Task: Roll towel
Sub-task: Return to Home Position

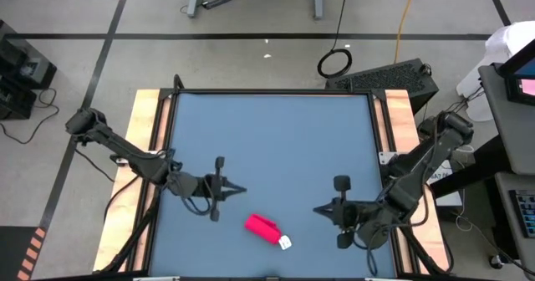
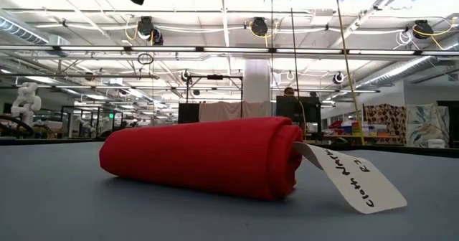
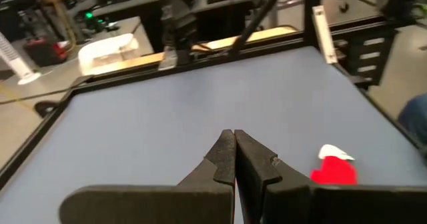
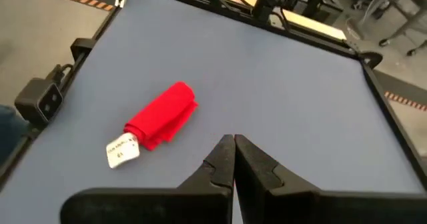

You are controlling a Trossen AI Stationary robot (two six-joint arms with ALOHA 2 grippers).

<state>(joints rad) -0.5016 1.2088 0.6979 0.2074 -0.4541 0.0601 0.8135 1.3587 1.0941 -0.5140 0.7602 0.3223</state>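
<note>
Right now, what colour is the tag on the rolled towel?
White tag with dark handwriting; low view shows it best.

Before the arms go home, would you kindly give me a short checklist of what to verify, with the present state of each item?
1. Towel rolled: ok, it lies as one compact roll.
2. Roll fully on the table: ok.
3. White tag free: ok, it sticks out at one end of the roll, not pinned.
4. Left gripper clear of the towel: ok, shut, empty, apart from the roll.
5. Right gripper clear of the towel: ok, shut, empty, apart from the roll.
6. Roll will hold once left alone: ok, it already holds with both grippers off it.
</note>
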